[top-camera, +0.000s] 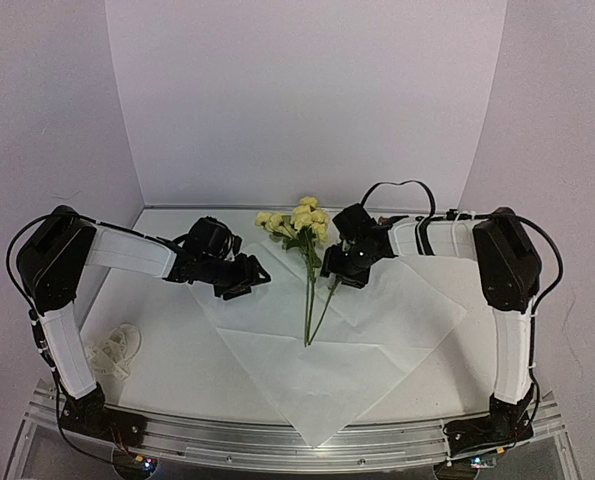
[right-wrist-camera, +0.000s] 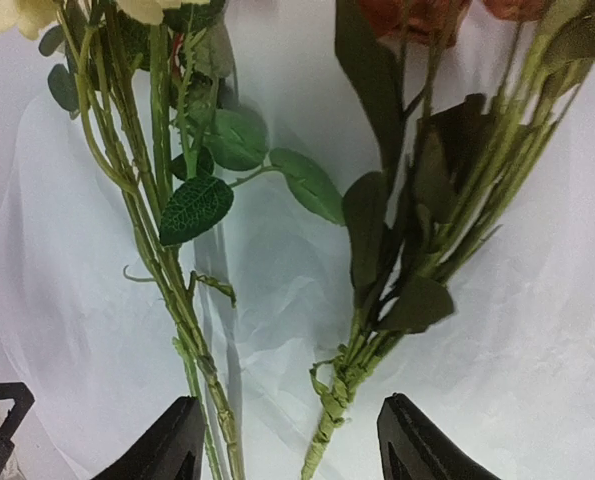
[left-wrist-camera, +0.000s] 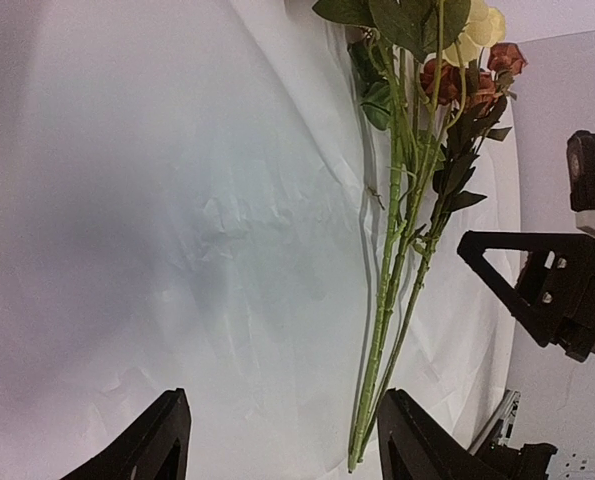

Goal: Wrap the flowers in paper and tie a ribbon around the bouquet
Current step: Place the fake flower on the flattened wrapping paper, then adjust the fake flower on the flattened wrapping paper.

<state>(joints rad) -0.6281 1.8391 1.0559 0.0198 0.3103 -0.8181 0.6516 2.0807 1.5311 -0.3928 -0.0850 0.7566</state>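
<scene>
The flowers (top-camera: 307,262) lie on the paper (top-camera: 277,370) in the middle of the worktop (top-camera: 187,390). Their yellow heads point at the far edge and the cut stem ends at the near edge, so the long axis runs far-to-near, straight between the two arms. The paper sits as a diamond, one corner toward the near edge and one out to either side.

The right gripper (top-camera: 339,272) is the nearer one. It hangs just over the right-hand stems, and in its wrist view the fingers stand apart on either side of the stem that carries the orange-brown bloom (left-wrist-camera: 447,78), released and pinching nothing. The left gripper (top-camera: 247,278) is just left of the bunch, over the paper's left part, also spread wide and empty, with the stem ends close to its inner finger.

Judged from this layout, any fold has to come in sideways across the stems, and each arm has its own paper corner on its own side. The ribbon (top-camera: 112,348) lies bundled well apart, by the left arm toward the near-left corner.
</scene>
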